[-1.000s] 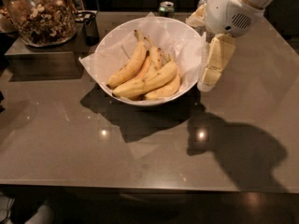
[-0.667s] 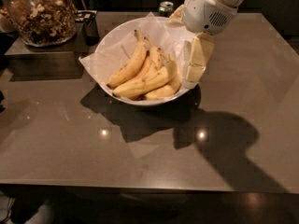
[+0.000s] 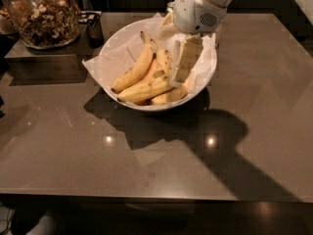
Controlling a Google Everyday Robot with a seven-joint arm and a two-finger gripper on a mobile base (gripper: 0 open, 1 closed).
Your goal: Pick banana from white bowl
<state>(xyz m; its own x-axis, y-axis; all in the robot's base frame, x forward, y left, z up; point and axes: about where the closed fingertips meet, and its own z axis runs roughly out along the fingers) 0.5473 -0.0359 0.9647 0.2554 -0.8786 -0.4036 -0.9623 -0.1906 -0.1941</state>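
The white bowl (image 3: pixel 152 107), lined with crinkled white paper, stands at the back middle of the dark table. Several yellow bananas lie in it. The long curved banana (image 3: pixel 132 70) lies on the left of the pile, its dark stem pointing to the back. Two more bananas (image 3: pixel 149 88) lie across the front of the bowl. My gripper (image 3: pixel 178 78) reaches down from the upper right into the right half of the bowl. Its tip is at the bananas on the right side of the pile, to the right of the long banana. It hides part of the bowl's right inside.
A glass jar of nuts (image 3: pixel 42 15) stands on a dark raised block (image 3: pixel 44 58) at the back left, with a small dark container (image 3: pixel 94 26) beside it. The table's front edge (image 3: pixel 146 198) runs along the bottom. My arm's shadow falls to the right of the bowl.
My gripper has moved left, from outside the bowl's right rim to over the bananas inside the bowl. The bananas have not visibly moved.
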